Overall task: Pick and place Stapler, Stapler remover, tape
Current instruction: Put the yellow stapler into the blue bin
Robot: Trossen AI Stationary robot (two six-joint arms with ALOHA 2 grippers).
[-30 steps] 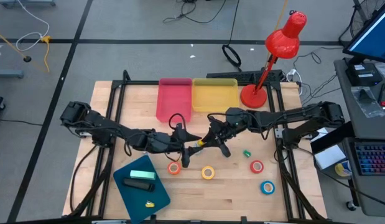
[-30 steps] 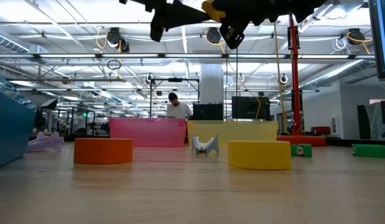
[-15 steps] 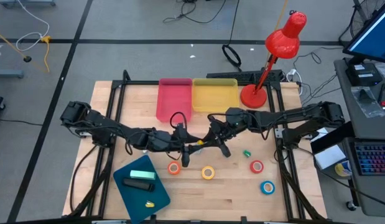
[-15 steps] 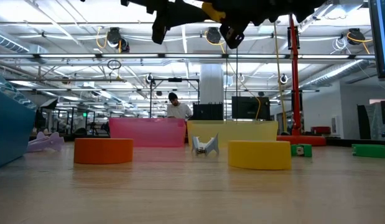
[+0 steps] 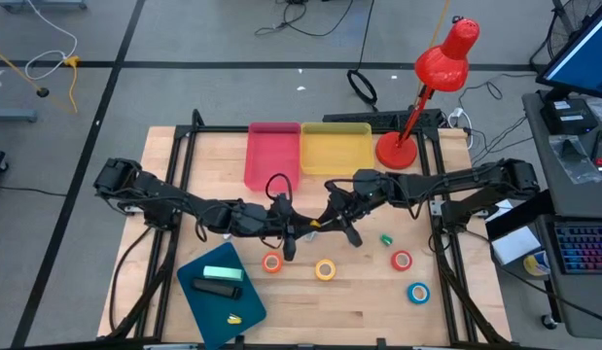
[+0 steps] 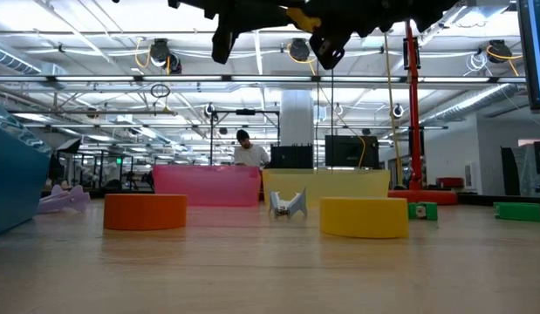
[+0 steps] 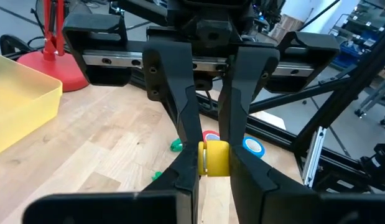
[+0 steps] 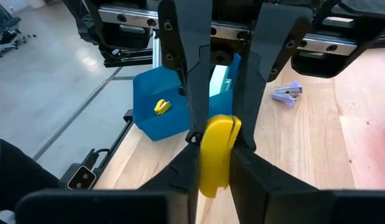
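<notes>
A small yellow stapler [image 5: 316, 224] hangs in mid-air above the table's middle, between my two arms. My left gripper [image 5: 304, 227] comes at it from the left and my right gripper [image 5: 327, 221] from the right; both are shut on it. Four tape rolls lie flat on the wood nearer the front: orange [image 5: 272, 262], yellow [image 5: 325, 269], red [image 5: 402, 261] and blue [image 5: 418, 292]. A purple staple remover [image 8: 285, 93] lies on the table beyond the stapler in the right wrist view. My left gripper pinches one end of the yellow stapler [image 7: 214, 158] between its two fingers, which reach in about level from the table's left. The stapler is lifted clear of the table. My right gripper pinches the stapler's other end [image 8: 216, 155] between its two fingers, coming about level from the table's right, opposite the left fingers. The stapler's yellow body sticks out past the fingers [image 8: 186, 162].
A blue bin [image 5: 221, 290] with a teal, a black and a yellow item stands at the front left. A pink tray [image 5: 272, 154] and a yellow tray [image 5: 335, 148] sit at the back, a red lamp [image 5: 422, 87] at the back right. Small green pieces [image 5: 386, 239] lie near the red roll.
My left gripper has shut its fingers onto the yellow stapler, which my right gripper keeps holding in the same place above the table. Neither arm has travelled.
</notes>
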